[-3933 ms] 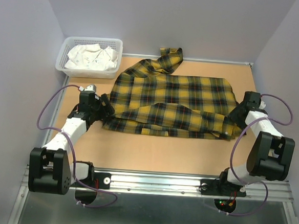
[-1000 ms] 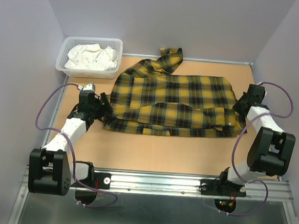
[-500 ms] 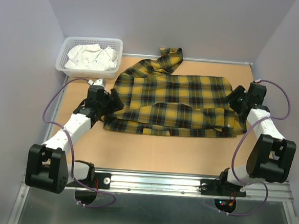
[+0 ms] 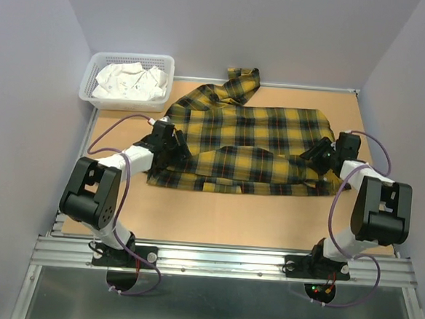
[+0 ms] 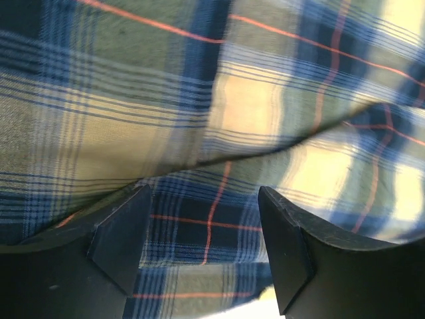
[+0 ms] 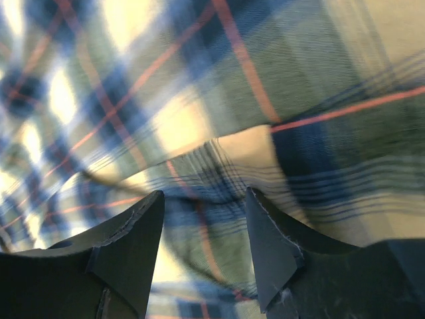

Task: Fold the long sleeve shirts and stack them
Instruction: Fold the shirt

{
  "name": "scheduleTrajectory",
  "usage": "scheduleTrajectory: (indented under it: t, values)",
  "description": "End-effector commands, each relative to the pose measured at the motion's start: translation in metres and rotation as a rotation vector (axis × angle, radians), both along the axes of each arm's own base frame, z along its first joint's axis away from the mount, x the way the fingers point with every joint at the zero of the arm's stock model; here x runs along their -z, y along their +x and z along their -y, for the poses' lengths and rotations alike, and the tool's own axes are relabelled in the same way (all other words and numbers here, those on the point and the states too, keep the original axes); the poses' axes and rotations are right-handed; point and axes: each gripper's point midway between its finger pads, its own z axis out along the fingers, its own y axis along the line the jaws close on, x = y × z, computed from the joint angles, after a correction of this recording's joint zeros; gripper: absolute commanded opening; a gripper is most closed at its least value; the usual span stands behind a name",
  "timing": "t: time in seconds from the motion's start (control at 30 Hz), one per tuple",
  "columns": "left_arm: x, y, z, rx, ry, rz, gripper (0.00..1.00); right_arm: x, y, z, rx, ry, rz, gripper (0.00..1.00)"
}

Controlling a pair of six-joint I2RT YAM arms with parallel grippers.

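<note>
We see the shirt (image 4: 246, 144) as bright yellow, crossed by a dark navy-black plaid with thin red lines. The table (image 4: 216, 211) is tan. The basket (image 4: 132, 56) is white, and so is the cloth (image 4: 127, 80) in it. The left arm (image 4: 134, 155) and right arm (image 4: 354, 169) are white and black, with purple cables (image 4: 128, 117).

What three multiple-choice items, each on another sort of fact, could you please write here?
1. Where is the white plastic mesh basket? A) far left corner of the tan table B) near right corner C) middle
2. What colour is the crumpled cloth inside it? A) red B) white C) blue
3. How is the left gripper? A) shut on basket B) unseen C) open over the yellow plaid flannel shirt
Answers: A, it stands far left; B, plainly white; C, fingers apart above plaid.
</note>
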Motion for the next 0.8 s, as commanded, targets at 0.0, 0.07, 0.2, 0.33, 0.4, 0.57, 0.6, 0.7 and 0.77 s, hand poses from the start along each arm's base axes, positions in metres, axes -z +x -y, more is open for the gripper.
scheduleTrajectory:
  t: [0.0,0.07,0.2,0.33,0.4,0.57,0.6,0.7,0.77]
  values:
    - [0.011,0.002,-0.014,-0.102,0.006,-0.012,0.76,0.032,-0.006,0.030,0.112,-0.065,-0.059,0.57]
    - [0.030,-0.012,-0.023,-0.141,0.007,-0.070,0.77,0.040,-0.011,0.043,0.159,-0.087,-0.086,0.57]
    - [0.042,-0.034,-0.046,-0.220,-0.003,-0.112,0.76,0.038,-0.015,0.069,0.240,-0.131,-0.084,0.57]
    - [0.042,-0.049,-0.067,-0.268,0.004,-0.109,0.76,0.028,-0.017,0.083,0.292,-0.165,-0.081,0.57]
    - [0.040,-0.054,-0.072,-0.276,0.010,-0.107,0.76,0.026,-0.017,0.085,0.294,-0.180,-0.091,0.57]
    - [0.000,-0.038,-0.071,-0.226,0.019,0.002,0.79,-0.007,-0.007,0.075,0.188,-0.220,-0.017,0.59]
    - [-0.010,-0.034,-0.069,-0.209,0.020,0.031,0.80,-0.017,-0.001,0.065,0.148,-0.240,0.009,0.60]
    - [-0.049,-0.017,-0.067,-0.162,0.069,0.141,0.87,-0.044,0.008,0.030,0.019,-0.325,0.059,0.62]
    - [-0.068,-0.011,-0.059,-0.116,0.115,0.192,0.90,-0.047,0.003,0.012,-0.052,-0.371,0.040,0.64]
